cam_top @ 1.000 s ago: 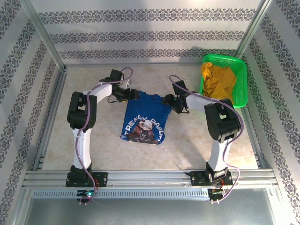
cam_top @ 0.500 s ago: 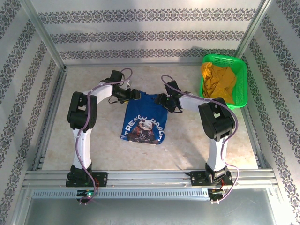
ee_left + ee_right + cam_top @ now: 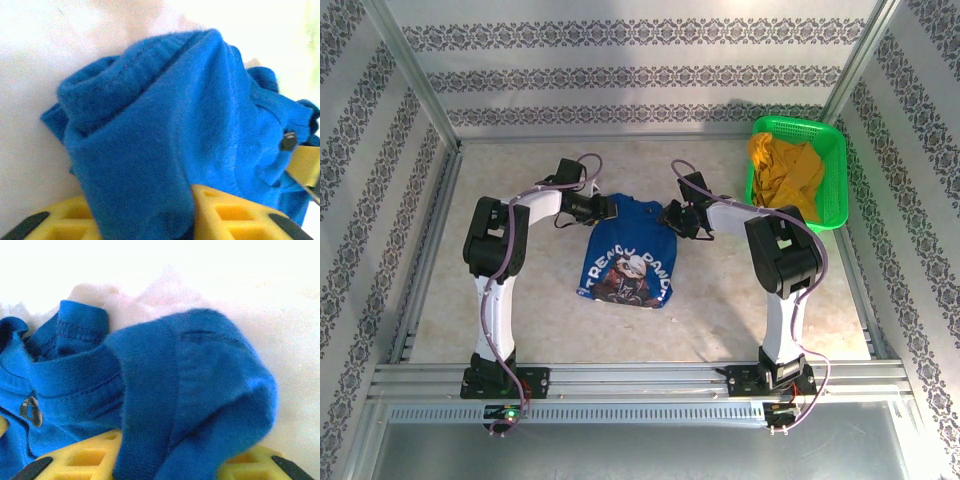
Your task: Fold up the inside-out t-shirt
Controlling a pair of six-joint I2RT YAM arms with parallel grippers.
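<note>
The left gripper (image 3: 607,208) sits at the far left corner of the royal-blue soft cotton t-shirt (image 3: 628,255). In the left wrist view its yellow ribbed fingers (image 3: 235,212) are drawn in on a bunched fold of the blue cloth (image 3: 150,150), which fills the gap between them, and it is still closing on the shoulder. The t-shirt lies in the middle of the pale mottled tabletop (image 3: 520,290), between the two arms, with its hem towards the near edge. The right gripper (image 3: 671,216) mirrors this at the far right corner, and in its wrist view its yellow fingers (image 3: 82,460) are still closing on a rolled lip of fabric (image 3: 200,390) in the same way. Taking hold of both shoulders at once probably serves to carry the far edge evenly, either to pull the cloth flat or to bring it over towards the hem for a fold. Well apart to the far right, the bright green plastic basket (image 3: 832,150) holds a mustard-yellow crumpled garment (image 3: 785,175), which has no part in this

The t-shirt is already narrow, its sides seemingly tucked in, with a whitish lettered print and a cartoon figure on its near half. Close up the cloth is soft and fuzzy, with a ribbed, stitched neckband (image 3: 75,375), and it puckers where the fingers are closing on it
</note>
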